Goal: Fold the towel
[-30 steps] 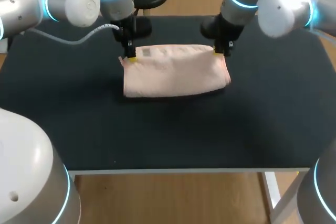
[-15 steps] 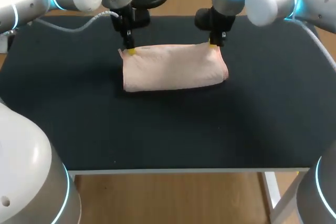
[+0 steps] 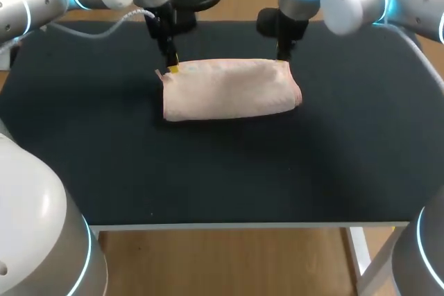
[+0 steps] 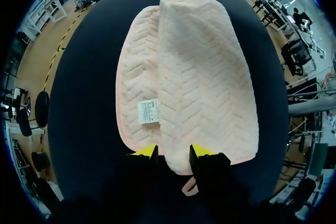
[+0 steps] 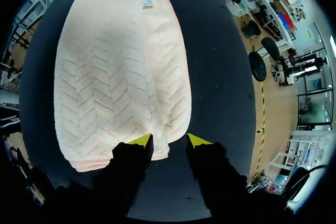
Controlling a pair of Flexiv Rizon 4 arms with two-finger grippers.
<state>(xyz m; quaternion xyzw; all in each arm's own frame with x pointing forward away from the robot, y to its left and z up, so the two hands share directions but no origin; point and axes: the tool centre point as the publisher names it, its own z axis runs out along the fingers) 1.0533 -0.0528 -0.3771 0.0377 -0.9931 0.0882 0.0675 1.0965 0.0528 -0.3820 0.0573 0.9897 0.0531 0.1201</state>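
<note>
- The towel (image 3: 229, 91) lies on the far half of the table (image 3: 208, 178), with its length running left to right.
- Its upper layer covers the lower one, except for a strip along the far edge.
- The left gripper (image 3: 171, 68) is at the towel's far left corner.
- The right gripper (image 3: 281, 61) is at the towel's far right corner.

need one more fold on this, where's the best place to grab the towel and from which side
Probably the two far corners of the towel, from above. The free edges lie stacked there, thin enough to pinch; the near side is a rounded fold. The left gripper and right gripper hover open there.
</note>
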